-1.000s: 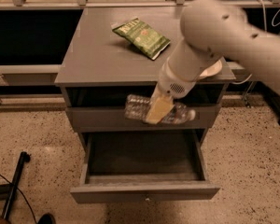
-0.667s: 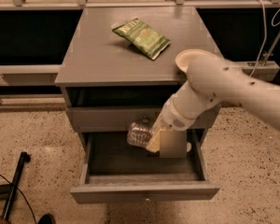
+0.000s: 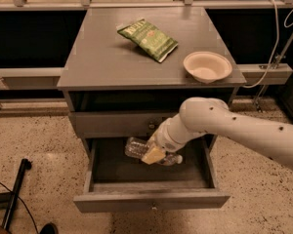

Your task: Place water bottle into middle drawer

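Inside the open middle drawer, the gripper is holding the water bottle low over the drawer floor, towards the far side and roughly centred left to right. A second ago the bottle was hanging higher, level with the front of the upper drawer. Since then the arm has been carrying it down past that front and into the cavity. To my mind this is bringing the task close to its end, with lowering and letting go still remaining.

The fingers are pinching the bottle across its middle, with one tan pad lying over the near side. The bottle is lying roughly level, its longer clear end pointing left and a shorter end poking out to the right.

The other finger is hiding behind the bottle, and the gripper is covering the label band. I cannot tell whether the bottle is touching the drawer floor or hanging just above it. The arm is running out of view at the right edge. On the cabinet top, the snack bag and bowl are sitting well apart.
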`<action>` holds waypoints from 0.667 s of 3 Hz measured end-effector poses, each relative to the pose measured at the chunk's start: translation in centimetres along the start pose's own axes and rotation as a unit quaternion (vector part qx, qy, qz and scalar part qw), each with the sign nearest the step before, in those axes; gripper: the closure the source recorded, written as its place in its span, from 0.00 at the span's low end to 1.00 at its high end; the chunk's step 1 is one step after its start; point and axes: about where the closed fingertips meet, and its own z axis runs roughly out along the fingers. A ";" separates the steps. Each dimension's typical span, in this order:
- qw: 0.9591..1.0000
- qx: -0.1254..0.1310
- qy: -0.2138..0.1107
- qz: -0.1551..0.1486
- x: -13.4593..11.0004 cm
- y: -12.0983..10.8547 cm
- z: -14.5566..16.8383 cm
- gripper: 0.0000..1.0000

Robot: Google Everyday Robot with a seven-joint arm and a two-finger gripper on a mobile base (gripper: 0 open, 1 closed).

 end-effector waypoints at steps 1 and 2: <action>0.998 0.050 -0.017 -0.042 -1.5 -5.5 5.3 1.00; 0.998 0.036 -0.012 -0.049 -0.9 -5.7 8.9 1.00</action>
